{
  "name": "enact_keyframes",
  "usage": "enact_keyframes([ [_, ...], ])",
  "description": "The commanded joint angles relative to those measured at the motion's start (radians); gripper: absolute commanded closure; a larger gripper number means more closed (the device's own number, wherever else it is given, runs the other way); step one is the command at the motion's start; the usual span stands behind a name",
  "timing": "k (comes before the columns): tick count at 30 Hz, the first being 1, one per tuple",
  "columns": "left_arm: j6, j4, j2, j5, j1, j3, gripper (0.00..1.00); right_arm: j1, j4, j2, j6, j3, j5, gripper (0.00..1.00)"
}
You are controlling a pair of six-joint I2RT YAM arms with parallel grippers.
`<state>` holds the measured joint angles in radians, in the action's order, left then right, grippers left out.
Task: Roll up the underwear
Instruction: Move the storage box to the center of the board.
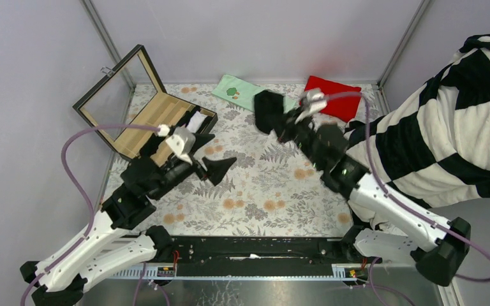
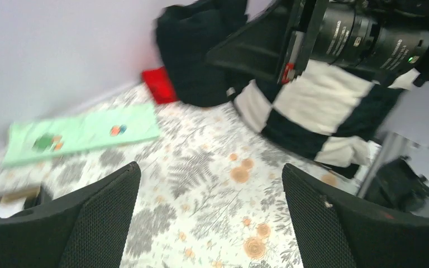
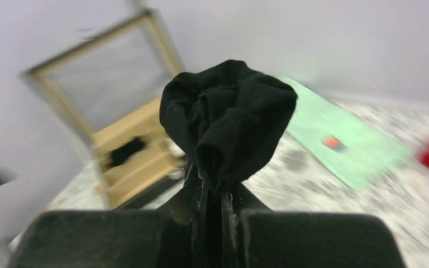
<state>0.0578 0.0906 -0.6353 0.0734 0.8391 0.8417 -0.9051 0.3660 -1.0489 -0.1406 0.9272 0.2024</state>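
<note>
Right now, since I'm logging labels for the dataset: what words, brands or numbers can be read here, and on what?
None can be read.
The mint-green cloth bears small coloured marks, one of them a picture of a green tree.

We're looking at a robot lab test cell, no question: bare pale walls [image 1: 261, 32] framed by metal corner posts [image 1: 104, 35], the left arm [image 1: 96, 239] and right arm [image 1: 389, 204] bolted to a black rail [image 1: 255, 248] along the bottom of the frame, purple cables [image 1: 115, 127] looping, and a floral tablecloth [image 1: 268, 185] over the bench.
</note>
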Motion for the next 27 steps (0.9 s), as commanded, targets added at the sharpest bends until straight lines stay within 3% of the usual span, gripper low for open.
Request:
enact_keyframes([
  [1,0.143,0.236,-0.126,-0.290,-0.040,0.129,0.01,0.289,-0.470,-0.103,-0.286,0.116,-0.079,1.00],
  [4,0.210,0.383,-0.283,-0.234,-0.224,0.227,0.01,0.410,-0.575,-0.178,-0.323,0.113,-0.261,1.00],
  [8,0.239,0.430,-0.460,-0.142,-0.457,0.249,0.01,0.446,-0.656,-0.195,-0.360,0.082,-0.265,1.00],
  [14,0.137,0.438,-0.715,-0.244,-0.532,0.252,0.01,0.447,-0.615,-0.035,-0.382,-0.049,-0.326,1.00],
  [17,0.106,0.440,-0.834,-0.167,-0.602,0.263,0.01,0.447,-0.666,0.034,-0.381,-0.062,-0.382,1.00],
  [19,0.094,0.446,-0.899,-0.188,-0.623,0.272,0.01,0.446,-0.688,0.082,-0.393,-0.069,-0.412,1.00],
  [24,0.082,0.450,-1.028,-0.315,-0.642,0.282,0.01,0.446,-0.725,0.176,-0.381,-0.073,-0.469,1.00],
  [27,0.105,0.443,-1.075,-0.265,-0.650,0.281,0.01,0.445,-0.764,0.199,-0.337,-0.060,-0.477,1.00],
])
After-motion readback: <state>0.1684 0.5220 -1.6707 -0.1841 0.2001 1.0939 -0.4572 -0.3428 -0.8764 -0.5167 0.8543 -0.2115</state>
